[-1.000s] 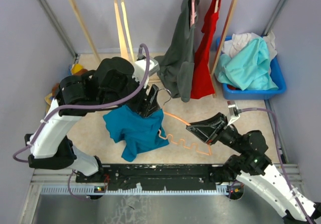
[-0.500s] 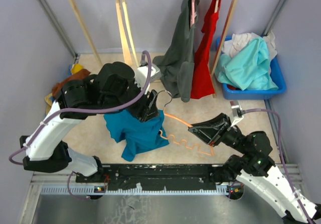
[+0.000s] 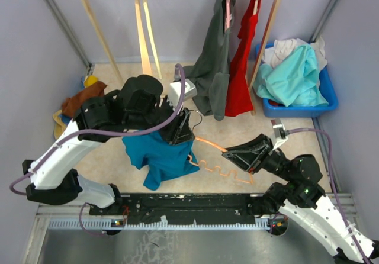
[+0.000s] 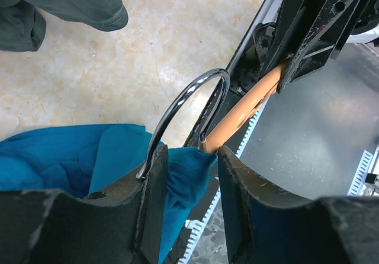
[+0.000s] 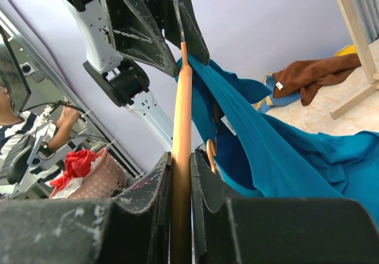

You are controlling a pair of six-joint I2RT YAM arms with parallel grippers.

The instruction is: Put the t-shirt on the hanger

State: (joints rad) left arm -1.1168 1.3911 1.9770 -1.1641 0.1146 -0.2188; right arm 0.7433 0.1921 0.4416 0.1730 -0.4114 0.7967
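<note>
The teal-blue t-shirt (image 3: 160,154) hangs bunched from the orange hanger at my left gripper (image 3: 180,135), its lower part on the floor. In the left wrist view the left gripper (image 4: 192,157) is still partly open around a fold of the t-shirt (image 4: 71,157), right beside the silver hook (image 4: 183,98) of the orange hanger (image 4: 243,107). My right gripper (image 3: 228,154) is shut on the hanger's (image 3: 222,169) orange arm and holds it tilted; the wavy bar hangs below. In the right wrist view the right gripper (image 5: 180,157) clamps the hanger (image 5: 182,98), whose far end goes into the t-shirt (image 5: 278,157).
A wooden rack (image 3: 98,24) stands at the back with a dark grey shirt (image 3: 210,77), a red garment (image 3: 240,68) and cream hangers (image 3: 142,21). A blue bin (image 3: 328,95) with an aqua garment (image 3: 293,77) is at the right. Brown cloth (image 3: 80,101) lies at the left.
My left arm has moved right and slightly toward the front, closer to the hanger's hook. My right gripper has shifted a little with the hanger still in it.
</note>
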